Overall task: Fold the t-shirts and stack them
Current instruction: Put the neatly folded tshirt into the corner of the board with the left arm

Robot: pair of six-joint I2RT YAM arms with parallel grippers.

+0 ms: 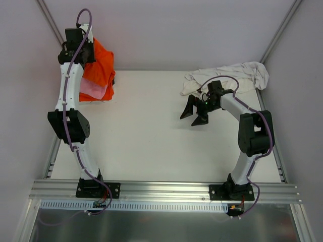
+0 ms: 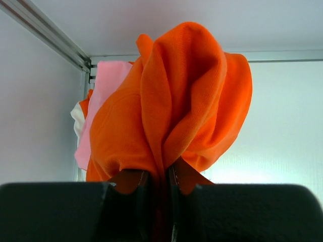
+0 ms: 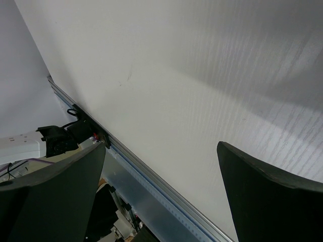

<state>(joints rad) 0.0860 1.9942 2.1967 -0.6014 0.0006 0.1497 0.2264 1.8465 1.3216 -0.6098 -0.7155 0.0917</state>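
Observation:
An orange t-shirt (image 1: pixel 99 64) hangs bunched at the table's far left corner. My left gripper (image 1: pixel 81 50) is shut on a fold of it and holds it up. In the left wrist view the orange cloth (image 2: pixel 186 96) rises from between the closed fingers (image 2: pixel 128 187). A pink t-shirt (image 1: pixel 91 89) lies under it and also shows in the left wrist view (image 2: pixel 103 96), with a white edge (image 2: pixel 76 121) behind. A crumpled white t-shirt (image 1: pixel 237 74) lies at the far right. My right gripper (image 1: pixel 195 114) is open and empty above the table, in front of the white shirt.
The white table (image 1: pixel 151 131) is walled at the back and sides. An aluminium rail (image 1: pixel 166 190) runs along the near edge and shows in the right wrist view (image 3: pixel 151 174). A frame post (image 2: pixel 45 33) stands in the far left corner.

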